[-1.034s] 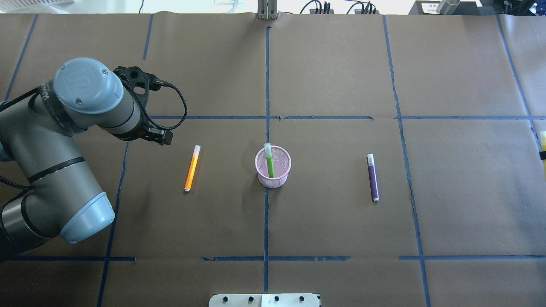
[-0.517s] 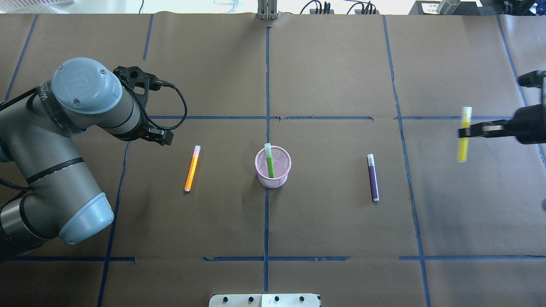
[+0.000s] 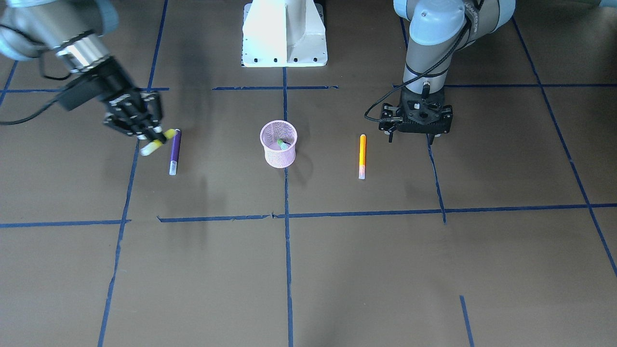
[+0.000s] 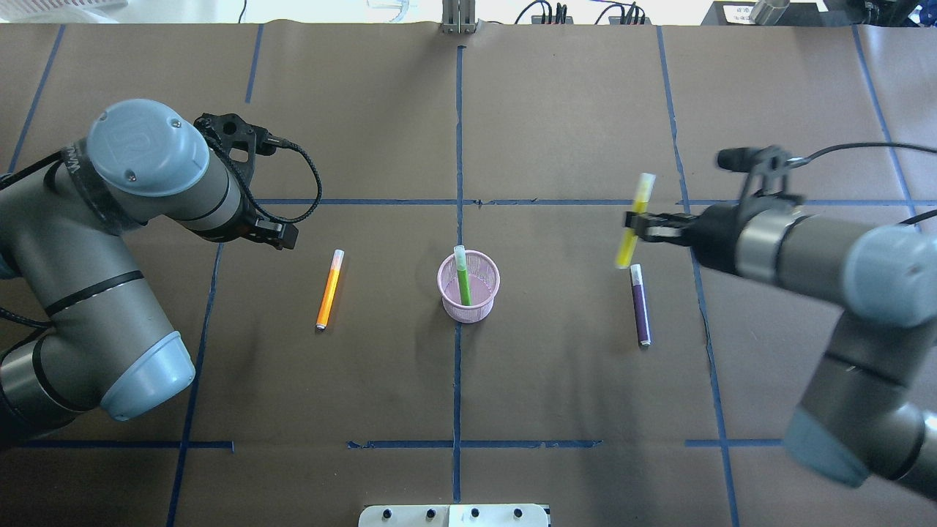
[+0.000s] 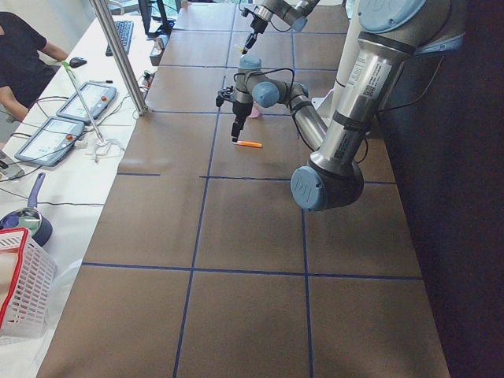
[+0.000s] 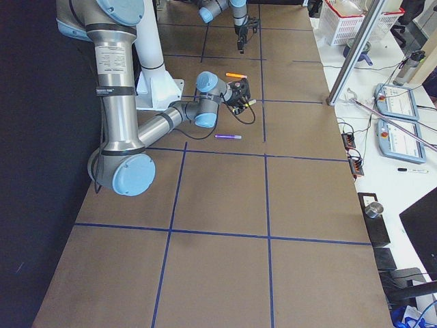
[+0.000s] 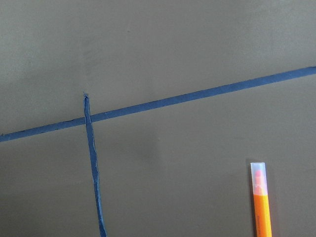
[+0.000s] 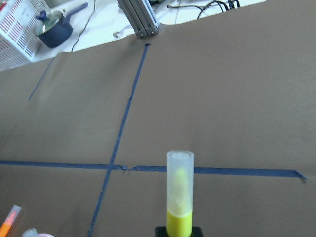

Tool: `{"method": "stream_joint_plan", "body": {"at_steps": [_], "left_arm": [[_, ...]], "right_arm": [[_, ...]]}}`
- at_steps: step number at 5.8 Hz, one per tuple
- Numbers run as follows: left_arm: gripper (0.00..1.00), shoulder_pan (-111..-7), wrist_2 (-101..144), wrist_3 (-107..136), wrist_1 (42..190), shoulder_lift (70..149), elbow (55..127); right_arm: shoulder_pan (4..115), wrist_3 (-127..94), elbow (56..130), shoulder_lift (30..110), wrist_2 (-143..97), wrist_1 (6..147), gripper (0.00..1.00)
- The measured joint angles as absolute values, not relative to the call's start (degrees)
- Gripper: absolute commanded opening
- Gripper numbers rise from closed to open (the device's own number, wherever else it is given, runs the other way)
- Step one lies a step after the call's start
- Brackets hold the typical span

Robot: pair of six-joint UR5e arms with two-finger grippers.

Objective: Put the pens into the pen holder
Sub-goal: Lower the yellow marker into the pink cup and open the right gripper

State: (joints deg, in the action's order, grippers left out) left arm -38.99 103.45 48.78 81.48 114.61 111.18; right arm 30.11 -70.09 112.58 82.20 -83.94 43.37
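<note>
Clamped on a tilted slim yellow pale-capped pen, the right gripper hung well apart from the small pink wire-mesh pen holder, whose standing bright green pen might, I feared, deflect it at the rim.

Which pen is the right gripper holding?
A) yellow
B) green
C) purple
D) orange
A: the right gripper is shut on the yellow pen; the purple pen and orange pen lie on the table, the green pen stands in the holder.

table: brown paper | blue tape: grid | side bench: white (cluttered)
</note>
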Motion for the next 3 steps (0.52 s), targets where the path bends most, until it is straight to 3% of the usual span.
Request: {"method": "stream_joint_plan", "body": {"at_steps": [3], "left_arm": [[0.96, -38.7, 103.5, 49.4, 81.6, 114.8, 111.1]], "right_arm": [[11.4, -79.2, 109.7, 64.5, -50.0, 64.9, 0.0]]}}
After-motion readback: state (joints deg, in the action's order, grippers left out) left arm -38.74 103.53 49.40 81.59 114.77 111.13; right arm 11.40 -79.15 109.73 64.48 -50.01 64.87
